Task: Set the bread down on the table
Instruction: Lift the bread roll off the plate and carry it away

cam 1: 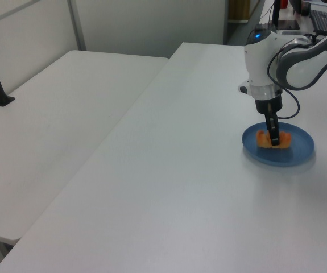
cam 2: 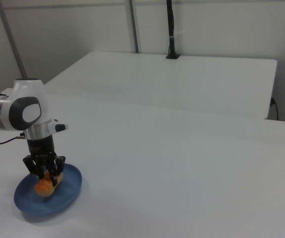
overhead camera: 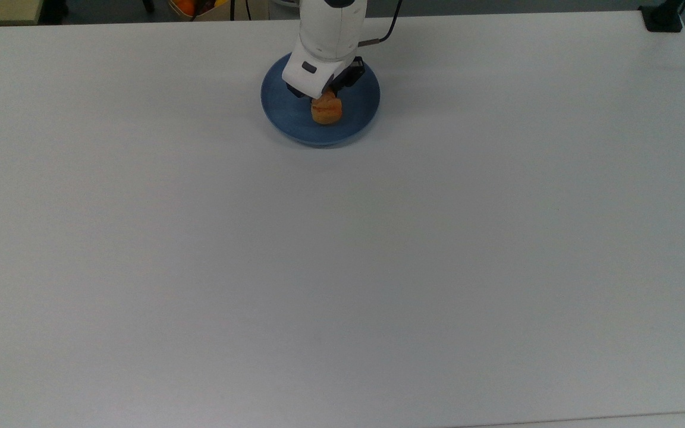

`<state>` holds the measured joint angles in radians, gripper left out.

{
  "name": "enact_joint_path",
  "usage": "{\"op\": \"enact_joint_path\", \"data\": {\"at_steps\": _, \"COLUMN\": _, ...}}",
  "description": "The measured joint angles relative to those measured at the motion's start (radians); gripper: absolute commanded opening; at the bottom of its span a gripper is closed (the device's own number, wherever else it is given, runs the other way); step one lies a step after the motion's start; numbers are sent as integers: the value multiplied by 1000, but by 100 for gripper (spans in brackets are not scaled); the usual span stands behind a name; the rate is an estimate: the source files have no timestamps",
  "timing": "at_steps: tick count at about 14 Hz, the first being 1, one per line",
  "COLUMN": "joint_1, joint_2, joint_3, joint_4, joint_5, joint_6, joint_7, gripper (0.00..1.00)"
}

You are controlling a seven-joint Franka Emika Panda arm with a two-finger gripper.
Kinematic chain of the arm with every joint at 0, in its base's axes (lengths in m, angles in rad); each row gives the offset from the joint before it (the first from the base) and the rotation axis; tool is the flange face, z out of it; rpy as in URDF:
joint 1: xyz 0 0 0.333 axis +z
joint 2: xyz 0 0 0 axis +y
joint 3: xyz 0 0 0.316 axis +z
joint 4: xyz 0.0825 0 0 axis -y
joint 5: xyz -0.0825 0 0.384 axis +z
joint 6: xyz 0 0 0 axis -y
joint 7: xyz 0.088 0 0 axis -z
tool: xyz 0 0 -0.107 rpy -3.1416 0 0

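Bread (overhead camera: 326, 111) sits clamped in the gripper (overhead camera: 324, 98) above the blue plate (overhead camera: 283, 110) (barely lifted); a straight, steady rise should clear the rim.

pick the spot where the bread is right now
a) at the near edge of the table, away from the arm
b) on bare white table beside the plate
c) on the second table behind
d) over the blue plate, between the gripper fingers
d: the bread sits over the blue plate with the gripper closed around it; the table around the plate is bare.
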<state>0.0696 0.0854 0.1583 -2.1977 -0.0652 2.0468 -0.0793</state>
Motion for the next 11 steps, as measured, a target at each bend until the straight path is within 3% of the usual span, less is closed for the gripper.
{"op": "enact_joint_path", "data": {"at_steps": 4, "joint_1": -7, "joint_2": -9, "joint_3": 0, "joint_4": 41, "joint_5": 0, "joint_6": -43, "joint_7": -17, "gripper": 39}}
{"op": "enact_joint_path", "data": {"at_steps": 11, "joint_1": -66, "joint_2": 19, "joint_3": -9, "joint_4": 302, "joint_5": 0, "joint_6": -90, "joint_7": -53, "gripper": 42}}
